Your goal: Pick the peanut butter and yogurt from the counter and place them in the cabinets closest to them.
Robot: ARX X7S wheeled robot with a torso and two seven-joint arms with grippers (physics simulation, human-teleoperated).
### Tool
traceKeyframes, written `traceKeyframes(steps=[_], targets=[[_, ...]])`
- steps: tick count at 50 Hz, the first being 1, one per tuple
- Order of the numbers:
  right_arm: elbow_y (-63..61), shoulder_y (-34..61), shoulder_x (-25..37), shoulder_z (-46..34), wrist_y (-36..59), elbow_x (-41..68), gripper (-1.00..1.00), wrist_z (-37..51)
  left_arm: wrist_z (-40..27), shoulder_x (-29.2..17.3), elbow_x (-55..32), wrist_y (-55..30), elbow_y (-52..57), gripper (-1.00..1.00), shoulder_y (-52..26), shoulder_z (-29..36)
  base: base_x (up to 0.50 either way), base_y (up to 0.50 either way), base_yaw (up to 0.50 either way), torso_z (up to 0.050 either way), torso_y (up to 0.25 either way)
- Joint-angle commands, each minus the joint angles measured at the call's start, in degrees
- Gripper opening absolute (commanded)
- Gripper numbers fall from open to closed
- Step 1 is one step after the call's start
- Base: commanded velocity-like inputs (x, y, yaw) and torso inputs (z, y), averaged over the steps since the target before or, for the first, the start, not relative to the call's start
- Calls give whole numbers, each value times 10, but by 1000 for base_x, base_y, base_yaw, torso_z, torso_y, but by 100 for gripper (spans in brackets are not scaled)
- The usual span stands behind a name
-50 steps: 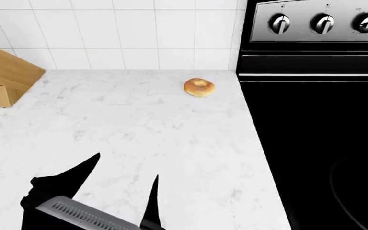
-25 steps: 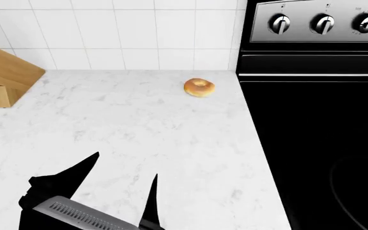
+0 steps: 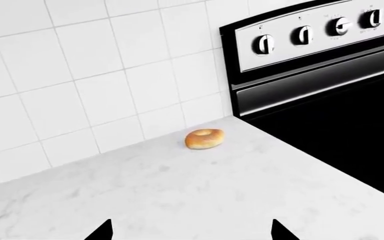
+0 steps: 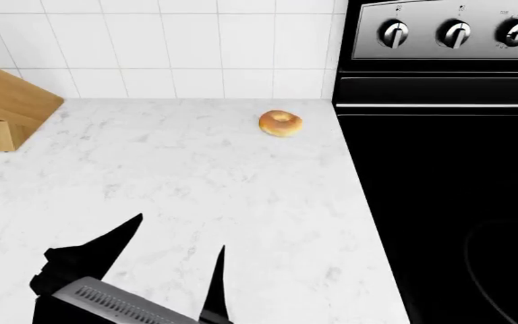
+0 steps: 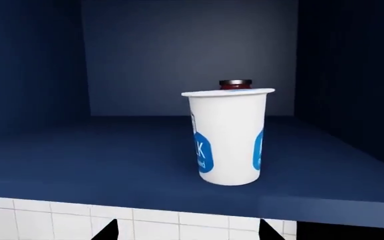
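Behind the yogurt (image 5: 229, 137) we see only the dark cap of a jar (image 5: 235, 84), its body hidden, and each wrist view's edge cuts off all but the fingertips.

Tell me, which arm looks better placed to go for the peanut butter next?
Probably the right. The left gripper hangs open and empty over the counter, while the right gripper is up at the cabinet shelf where the yogurt stands. Only the jar's cap shows, behind the yogurt.
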Motion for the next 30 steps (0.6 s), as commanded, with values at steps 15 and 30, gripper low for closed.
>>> traceKeyframes(steps=[15,30], targets=[[-118,-29,62,35,-8,23,100,52,0,8,-9,-4,0,100,3,-12,0,0,0,0,0],[-270,-68,118,67,-33,66,100,108,0,16,-35,-9,0,100,-8,-26,0,0,0,0,0]])
